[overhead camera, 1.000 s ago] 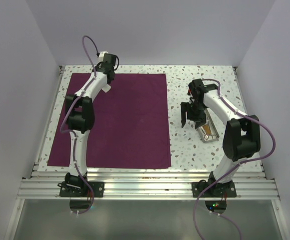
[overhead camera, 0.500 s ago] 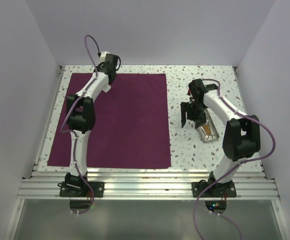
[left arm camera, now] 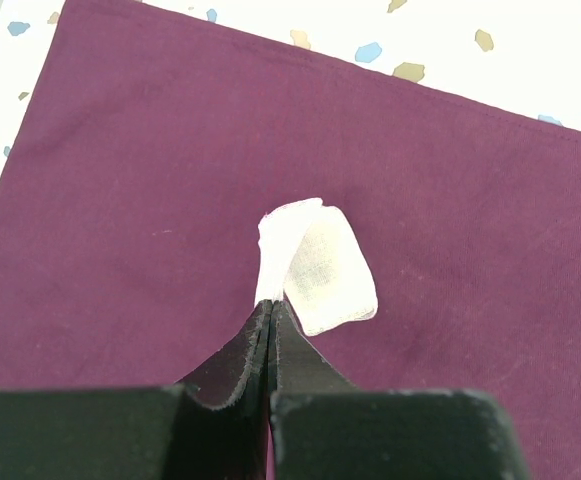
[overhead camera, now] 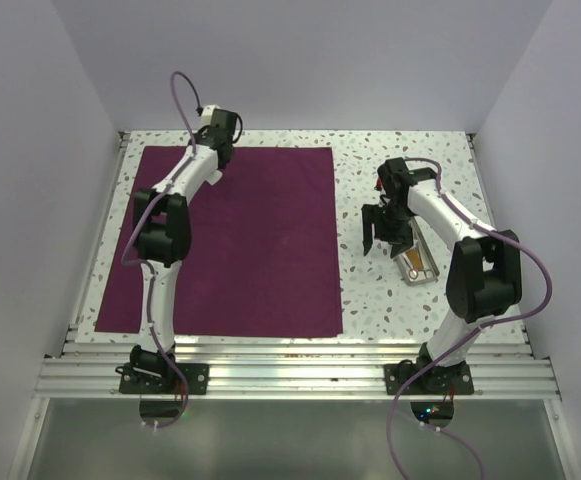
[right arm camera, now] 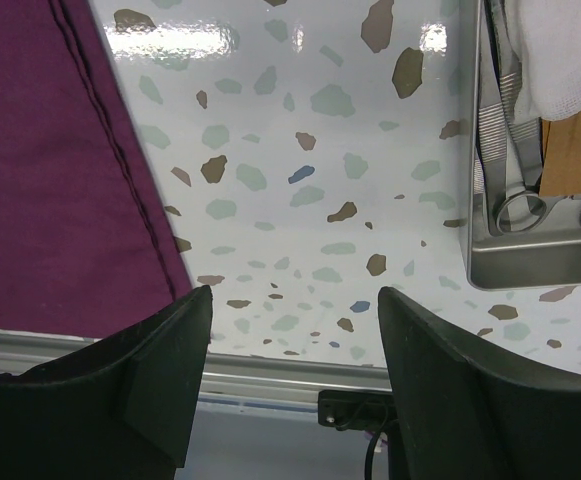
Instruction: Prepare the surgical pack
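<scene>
The surgical pack is a deep purple sheet lying flat on the left half of the table. My left gripper hangs over its far part, near the far edge. In the left wrist view the left gripper is shut on a small white gauze piece, which hangs from the tips above the sheet. My right gripper is open and empty above bare table between the sheet's right edge and a metal tray. In the right wrist view the right gripper has its jaws wide apart, with the sheet's edge at left.
The metal tray holds steel scissors-like instruments, a white folded cloth and a brown wooden piece. White walls close in the table at left, back and right. An aluminium rail runs along the near edge.
The left wrist has shifted slightly to the right with the gauze still in its jaws. The right arm has not moved.
</scene>
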